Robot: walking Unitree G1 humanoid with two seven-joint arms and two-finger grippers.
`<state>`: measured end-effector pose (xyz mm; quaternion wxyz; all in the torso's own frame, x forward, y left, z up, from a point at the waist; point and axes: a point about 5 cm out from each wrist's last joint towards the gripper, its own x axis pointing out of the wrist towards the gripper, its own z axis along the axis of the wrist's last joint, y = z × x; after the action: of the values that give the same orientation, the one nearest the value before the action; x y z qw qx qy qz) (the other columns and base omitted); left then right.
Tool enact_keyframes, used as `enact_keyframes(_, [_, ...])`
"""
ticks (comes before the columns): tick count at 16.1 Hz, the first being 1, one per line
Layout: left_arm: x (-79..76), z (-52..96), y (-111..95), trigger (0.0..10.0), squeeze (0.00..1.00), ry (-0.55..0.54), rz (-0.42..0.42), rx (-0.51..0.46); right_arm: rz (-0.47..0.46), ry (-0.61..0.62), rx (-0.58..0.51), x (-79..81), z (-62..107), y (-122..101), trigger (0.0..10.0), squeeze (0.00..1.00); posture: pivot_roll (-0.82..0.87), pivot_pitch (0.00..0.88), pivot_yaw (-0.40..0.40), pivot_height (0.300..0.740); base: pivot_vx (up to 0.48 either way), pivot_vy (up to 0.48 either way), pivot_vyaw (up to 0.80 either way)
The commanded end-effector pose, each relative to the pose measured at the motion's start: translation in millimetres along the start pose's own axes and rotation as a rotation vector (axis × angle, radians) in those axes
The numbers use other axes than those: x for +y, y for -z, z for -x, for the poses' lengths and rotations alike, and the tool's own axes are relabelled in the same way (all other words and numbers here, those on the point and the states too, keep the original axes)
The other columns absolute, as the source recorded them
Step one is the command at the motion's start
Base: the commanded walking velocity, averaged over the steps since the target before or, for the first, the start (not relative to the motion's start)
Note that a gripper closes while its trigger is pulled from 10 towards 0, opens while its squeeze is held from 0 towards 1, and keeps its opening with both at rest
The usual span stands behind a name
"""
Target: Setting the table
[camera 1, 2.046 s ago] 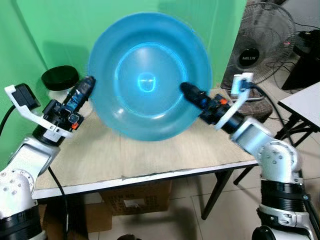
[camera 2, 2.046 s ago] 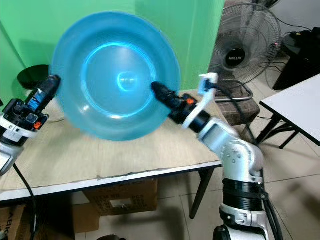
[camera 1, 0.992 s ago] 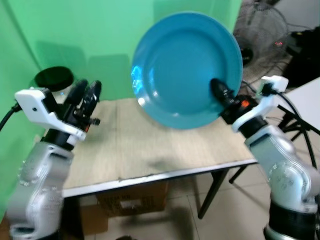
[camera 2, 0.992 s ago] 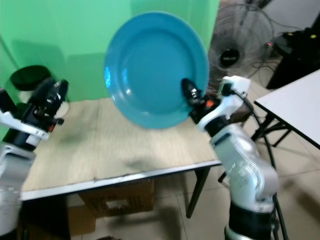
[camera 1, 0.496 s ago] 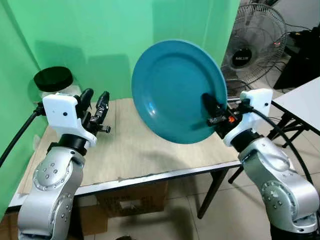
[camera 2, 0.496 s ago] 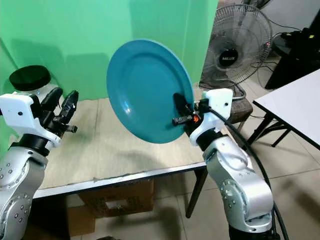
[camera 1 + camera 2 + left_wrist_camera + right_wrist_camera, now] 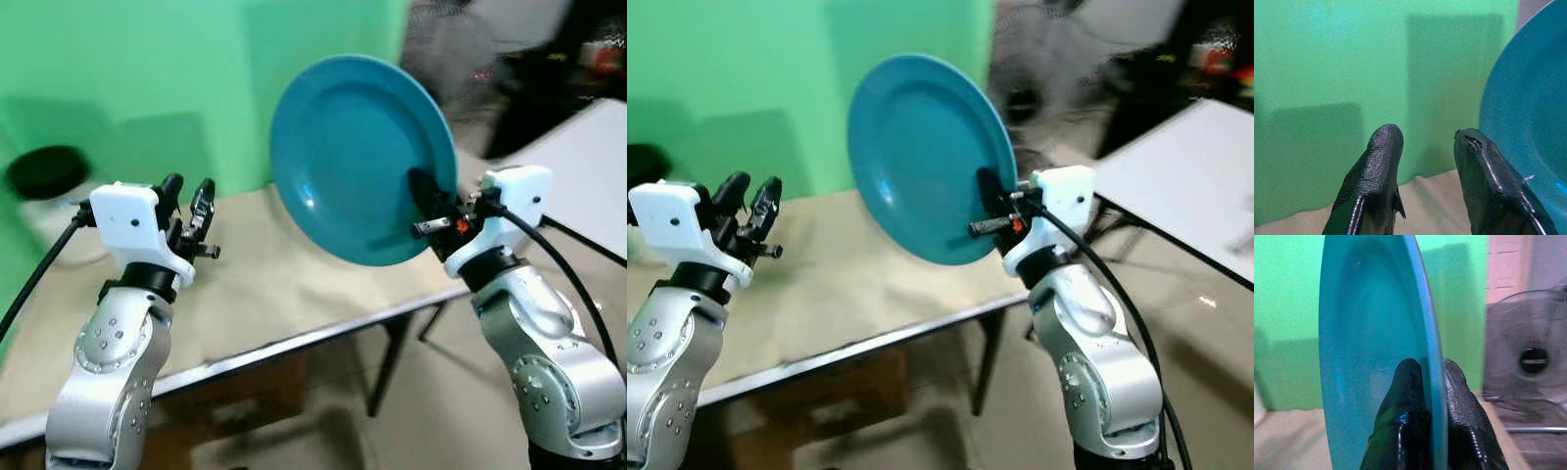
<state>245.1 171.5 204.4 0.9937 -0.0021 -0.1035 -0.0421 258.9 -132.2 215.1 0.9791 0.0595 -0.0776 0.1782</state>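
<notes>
We see bare tabletop (image 7: 274,284) between the arms, open for passing. Above it the big blue plate (image 7: 358,162), upright in the right gripper (image 7: 423,201), blocks the right side. The left gripper (image 7: 186,211) has free air ahead, green wall (image 7: 147,69) behind.

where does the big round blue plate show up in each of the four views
Left eye view: the big round blue plate stands upper centre, tilted on edge above the table.
Right eye view: upper centre, shifted left.
Left wrist view: its curved rim at the right edge.
Right wrist view: seen edge-on in the middle, pinched by the right gripper.
Shared landmark: the green wall behind.
</notes>
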Motion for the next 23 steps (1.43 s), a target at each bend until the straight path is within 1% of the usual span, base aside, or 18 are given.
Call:
enact_keyframes(1, [-2.9, -3.0, -1.4, 10.0, 0.0, -0.002, -0.006, -0.006, 0.008, 0.017, -0.048, -2.2, -0.1, -8.3, 10.0, 0.0, -0.08, 0.0, 0.013, 0.74, 0.0, 0.0, -0.79])
enact_keyframes(3, [-1.2, -3.2, 1.2, 10.0, 0.0, -0.057, -0.003, -0.001, 0.016, 0.042, -0.066, -3.6, -0.4, -10.4, 10.0, 0.0, -0.08, 0.0, 0.013, 0.74, 0.0, 0.0, -0.8])
enact_keyframes(4, [0.7, -4.5, 4.3, 10.0, 0.0, -0.142, 0.011, -0.008, 0.01, 0.067, -0.074, -7.1, -0.9, -11.8, 10.0, 0.0, -0.09, 0.0, 0.011, 0.74, 0.0, 0.0, -0.8])
enact_keyframes(5, [0.6, -5.0, 2.9, 10.0, 0.0, -0.162, 0.016, -0.037, 0.0, 0.064, -0.076, -7.4, -0.9, -12.1, 10.0, 0.0, -0.09, 0.0, 0.011, 0.74, 0.0, 0.0, -0.8])
enact_keyframes(6, [-0.8, -5.6, 1.4, 10.0, 0.0, -0.162, 0.012, -0.06, 0.008, 0.075, -0.083, -7.9, -0.8, -13.1, 10.0, 0.0, -0.09, 0.0, 0.012, 0.74, 0.0, 0.0, -0.8])
enact_keyframes(7, [-4.3, -6.2, 0.3, 10.0, 0.0, -0.151, 0.036, -0.076, 0.008, 0.078, -0.084, -7.4, -0.7, -12.8, 10.0, 0.0, -0.09, 0.0, 0.011, 0.74, 0.0, 0.0, -0.8])
enact_keyframes(9, [-4.8, -8.2, -2.2, 10.0, 0.0, -0.152, 0.035, -0.085, 0.016, 0.078, -0.082, -5.5, -1.6, -11.6, 10.0, 0.0, -0.08, 0.0, 0.009, 0.74, 0.0, 0.0, -0.8])
enact_keyframes(10, [-2.6, -9.5, -4.1, 10.0, 0.0, -0.163, -0.003, -0.078, -0.012, 0.062, -0.082, -3.7, -2.7, -11.8, 10.0, 0.0, -0.08, 0.0, 0.011, 0.74, 0.0, 0.0, -0.8])
enact_keyframes(11, [-1.2, -9.8, -3.1, 10.0, 0.0, -0.178, -0.043, -0.058, -0.015, 0.062, -0.096, -3.2, -3.9, -13.2, 10.0, 0.0, -0.08, 0.0, 0.012, 0.74, 0.0, 0.0, -0.8])
enact_keyframes(12, [-0.8, -9.9, -2.3, 10.0, 0.0, -0.176, -0.049, -0.048, -0.001, 0.07, -0.103, -3.4, -4.4, -13.8, 10.0, 0.0, -0.08, 0.0, 0.017, 0.74, 0.0, 0.0, -0.8])
enact_keyframes(13, [-4.9, -9.7, -1.9, 10.0, 0.0, -0.114, -0.029, -0.048, 0.011, 0.08, -0.102, -4.7, -4.5, -13.4, 10.0, 0.0, -0.08, 0.0, 0.018, 0.74, 0.0, 0.0, -0.8])
enact_keyframes(15, [-7.8, -8.8, -1.0, 10.0, 0.0, -0.07, 0.007, -0.032, -0.003, 0.074, -0.081, -5.5, -4.5, -10.1, 10.0, 0.0, -0.08, 0.0, 0.019, 0.74, 0.0, 0.0, -0.8])
enact_keyframes(17, [-5.0, -6.7, 5.4, 10.0, 0.0, -0.083, 0.022, 0.018, -0.008, 0.064, -0.068, -4.7, -6.0, -7.7, 10.0, 0.0, -0.07, 0.0, 0.018, 0.74, 0.0, 0.0, -0.8])
enact_keyframes(19, [-3.8, -4.3, 8.0, 10.0, 0.0, -0.064, 0.009, 0.02, 0.001, 0.059, -0.044, -3.5, -7.3, -2.2, 10.0, 0.0, -0.07, 0.0, 0.016, 0.74, 0.0, 0.0, -0.8])
enact_keyframes(20, [-3.4, -4.1, 8.9, 10.0, 0.0, -0.084, 0.02, 0.026, 0.011, 0.059, -0.021, -3.6, -6.8, 1.7, 10.0, 0.0, -0.06, 0.0, 0.014, 0.74, 0.0, 0.0, -0.8])
enact_keyframes(21, [-1.5, -3.3, 10.7, 10.0, 0.0, -0.13, -0.011, 0.05, 0.008, 0.067, 0.0, -4.3, -5.6, 5.6, 10.0, 0.0, -0.06, 0.0, 0.015, 0.74, 0.0, 0.0, -0.8])
enact_keyframes(22, [-1.6, -2.5, 13.4, 10.0, 0.0, -0.124, -0.02, 0.077, 0.006, 0.077, 0.008, -5.2, -4.6, 7.5, 10.0, 0.0, -0.07, 0.0, 0.017, 0.74, 0.0, 0.0, -0.8])
enact_keyframes(23, [-4.7, -2.0, 14.8, 10.0, 0.0, -0.068, 0.016, 0.078, 0.007, 0.088, 0.013, -6.7, -3.0, 8.8, 10.0, 0.0, -0.07, 0.0, 0.023, 0.74, 0.0, 0.0, -0.8])
